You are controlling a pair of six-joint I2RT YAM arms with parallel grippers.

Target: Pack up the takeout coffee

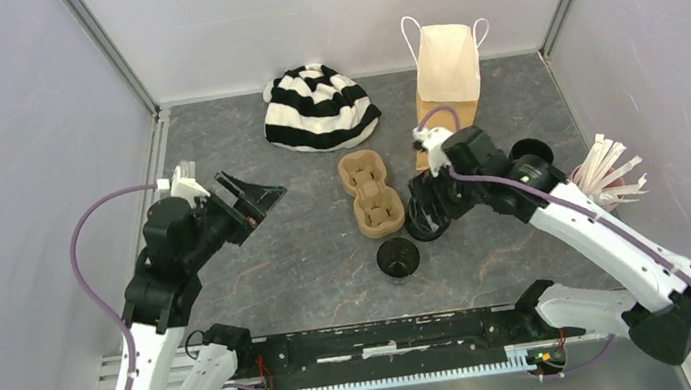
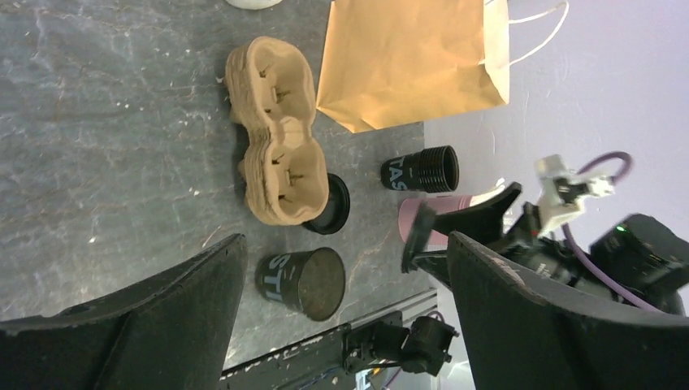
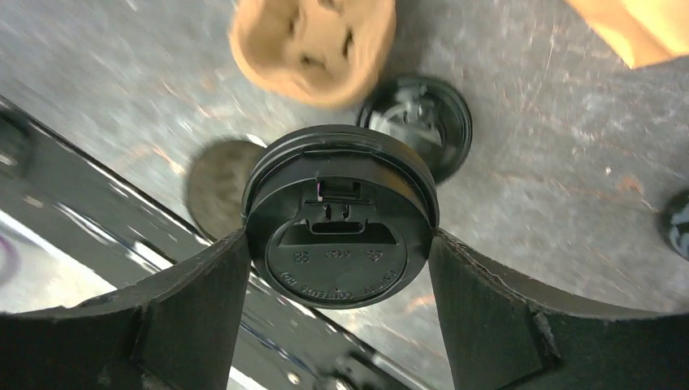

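Right gripper (image 3: 337,244) clasps a flat round black plastic lid (image 3: 340,187) by its rim; left gripper (image 2: 345,244) gapes wide over mottled grey table (image 2: 106,122).

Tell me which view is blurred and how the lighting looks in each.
Right wrist: black lid crisp, the cardboard carrier and tabletop behind it smeared by motion. Left wrist: sharp, paper bag evenly lit. Top external: sharp, soft even light, faint shadows only.

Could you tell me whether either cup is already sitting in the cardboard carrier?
No, both wells of the cardboard carrier are plainly empty.
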